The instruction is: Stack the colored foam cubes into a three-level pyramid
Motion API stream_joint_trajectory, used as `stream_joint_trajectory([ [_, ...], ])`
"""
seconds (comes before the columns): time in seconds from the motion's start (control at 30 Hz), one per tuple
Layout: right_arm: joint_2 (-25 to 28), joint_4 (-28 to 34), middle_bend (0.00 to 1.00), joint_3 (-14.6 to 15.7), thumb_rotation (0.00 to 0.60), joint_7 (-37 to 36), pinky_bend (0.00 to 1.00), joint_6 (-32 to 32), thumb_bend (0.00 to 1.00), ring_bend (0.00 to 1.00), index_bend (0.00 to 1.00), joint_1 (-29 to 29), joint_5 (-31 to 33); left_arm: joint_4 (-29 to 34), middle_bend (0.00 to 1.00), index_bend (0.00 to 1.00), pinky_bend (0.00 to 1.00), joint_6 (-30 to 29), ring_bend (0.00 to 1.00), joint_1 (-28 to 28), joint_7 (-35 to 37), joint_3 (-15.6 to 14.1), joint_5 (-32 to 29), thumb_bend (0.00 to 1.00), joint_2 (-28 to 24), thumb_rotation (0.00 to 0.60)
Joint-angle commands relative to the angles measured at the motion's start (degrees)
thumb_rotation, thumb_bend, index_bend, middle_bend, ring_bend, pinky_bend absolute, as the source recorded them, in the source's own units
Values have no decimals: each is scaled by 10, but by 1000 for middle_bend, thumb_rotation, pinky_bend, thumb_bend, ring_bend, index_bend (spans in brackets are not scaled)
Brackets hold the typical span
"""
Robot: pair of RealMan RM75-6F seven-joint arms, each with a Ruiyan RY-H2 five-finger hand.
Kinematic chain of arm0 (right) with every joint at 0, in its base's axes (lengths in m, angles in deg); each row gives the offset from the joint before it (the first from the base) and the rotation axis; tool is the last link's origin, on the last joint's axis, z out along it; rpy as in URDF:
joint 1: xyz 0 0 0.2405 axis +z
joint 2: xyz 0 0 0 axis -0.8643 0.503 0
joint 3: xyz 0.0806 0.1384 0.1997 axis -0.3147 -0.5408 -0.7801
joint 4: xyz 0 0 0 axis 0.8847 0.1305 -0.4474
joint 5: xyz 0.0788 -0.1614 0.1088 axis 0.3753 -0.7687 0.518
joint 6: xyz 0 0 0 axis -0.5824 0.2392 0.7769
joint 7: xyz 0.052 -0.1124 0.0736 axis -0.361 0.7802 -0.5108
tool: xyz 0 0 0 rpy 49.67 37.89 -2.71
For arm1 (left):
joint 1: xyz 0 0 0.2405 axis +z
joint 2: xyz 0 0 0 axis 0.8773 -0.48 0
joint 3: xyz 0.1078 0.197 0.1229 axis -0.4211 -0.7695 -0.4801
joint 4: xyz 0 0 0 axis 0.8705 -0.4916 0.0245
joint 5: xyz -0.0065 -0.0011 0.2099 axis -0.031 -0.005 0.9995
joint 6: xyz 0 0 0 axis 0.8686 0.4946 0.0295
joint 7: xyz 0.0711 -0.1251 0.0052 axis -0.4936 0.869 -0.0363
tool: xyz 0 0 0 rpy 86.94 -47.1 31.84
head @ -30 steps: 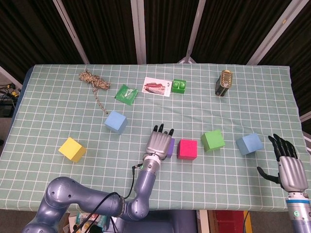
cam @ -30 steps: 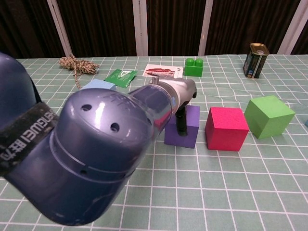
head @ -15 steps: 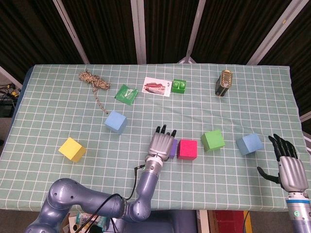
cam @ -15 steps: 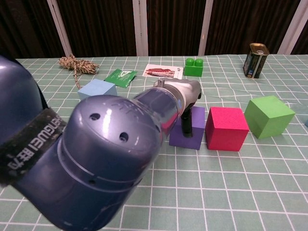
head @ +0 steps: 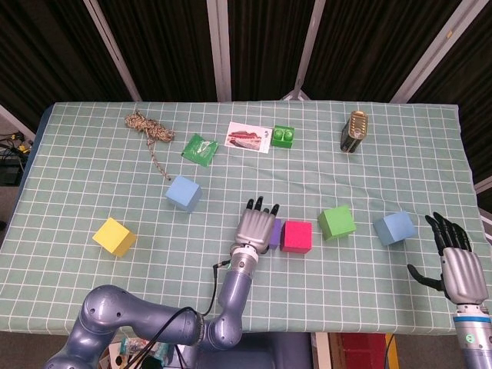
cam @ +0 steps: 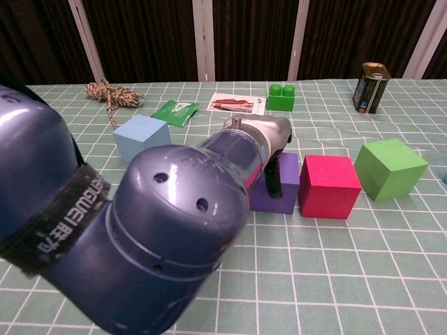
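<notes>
Nearest to us, the left robot hand [head: 254, 225] lies over the purple cube [cam: 277, 192], its dark thumb [cam: 270, 183] down at the cube's near side and its fingers pointing to the back; from these views we cannot tell whether it truly grips the cube or only presses on it. Our right robot hand [head: 455, 261] hangs off the near right corner of the worktop [head: 92, 304], fingers spread apart and holding nothing.

The foam cubes all sit singly on the green checked cloth, none stacked. They are plain, matte blocks with sharp edges and softly grained faces. The purple cube stands just beside the pink cube [head: 296, 236], the two nearly touching in the chest view. Further right sits the green cube [head: 337, 222], turned a little askew, and beyond it near the right side a pale blue cube [head: 394, 228]. On the left, the yellow cube [head: 114, 236] sits well apart from the others, and a second pale blue cube [head: 183, 192] stands a bit farther back.

Farther still we see a green packet [head: 199, 148], a printed card [head: 248, 137], a green toy brick [head: 283, 136] and a bundle of twine [head: 147, 127]. A small tin can [head: 354, 131] stands upright at the far right.
</notes>
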Motion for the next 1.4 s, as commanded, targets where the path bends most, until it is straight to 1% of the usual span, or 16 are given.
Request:
stream_joint_trajectory([
  [0.03, 0, 0, 0, 0, 600, 0, 22, 0, 249, 0, 0, 0, 0, -2, 315, 130, 101, 1, 3, 0, 1, 2, 1, 323, 2, 600],
  [1.13, -1, 1, 0, -1, 600, 1, 17, 4, 249, 0, 0, -1, -2, 10, 327, 130, 101, 3, 4, 9, -8, 13, -1, 323, 11, 600],
  [1.23, -1, 1, 0, -1, 600, 0, 0, 4, 249, 0, 0, -1, -2, 8, 320, 131, 101, 5, 4, 9, -7, 13, 1, 323, 13, 600],
  [1.4, 0, 1, 0, -1, 600, -1, 0, 3, 249, 0, 0, -1, -2, 5, 299, 127, 101, 6, 4, 10, -4, 15, 5, 323, 15, 600],
])
